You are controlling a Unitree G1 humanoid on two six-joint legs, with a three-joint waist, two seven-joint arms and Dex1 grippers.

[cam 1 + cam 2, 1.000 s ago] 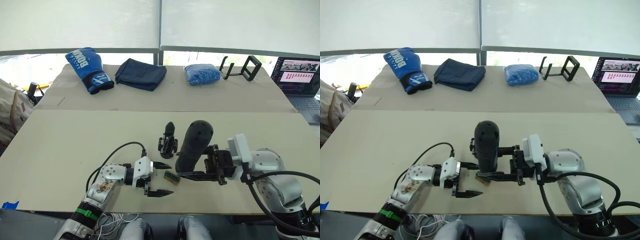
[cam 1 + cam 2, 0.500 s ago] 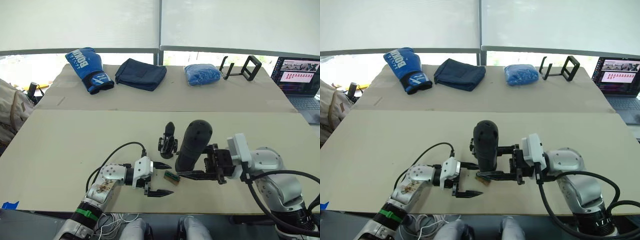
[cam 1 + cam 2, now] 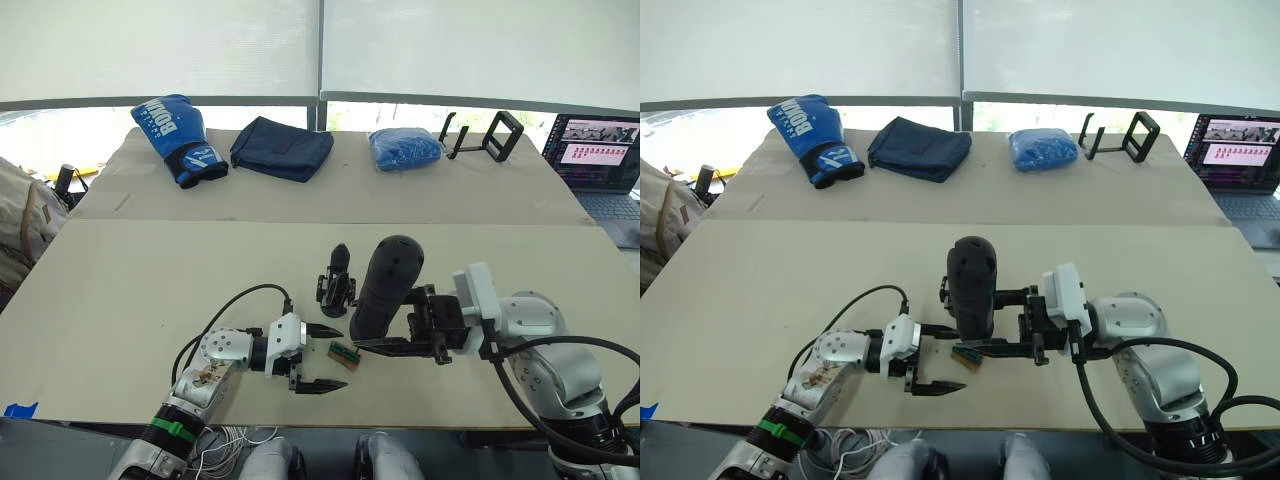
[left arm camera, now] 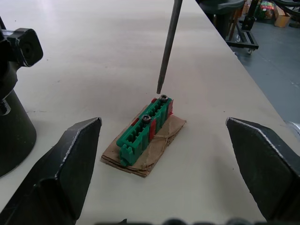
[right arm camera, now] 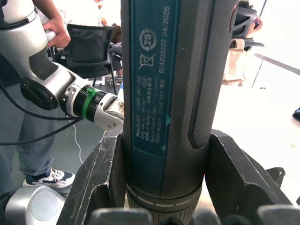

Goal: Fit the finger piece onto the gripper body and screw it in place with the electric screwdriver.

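Right pincer [image 3: 392, 332] clamps the screwdriver [image 3: 388, 287] near upright. Its bit [image 4: 168, 43] tip hangs just above the end screw on the green block [image 4: 144, 129], slightly off-centre. Left pincer [image 3: 322, 358] is wide open beside the block, holding nothing. The gripper body [image 3: 336, 279] stands on the table [image 3: 150, 290] just behind.

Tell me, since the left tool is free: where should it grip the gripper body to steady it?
Probably the round base of the gripper body, approached from the robot's left side. It stands upright with its pointed finger up, and the screwdriver crowds its right. The left tool is open.
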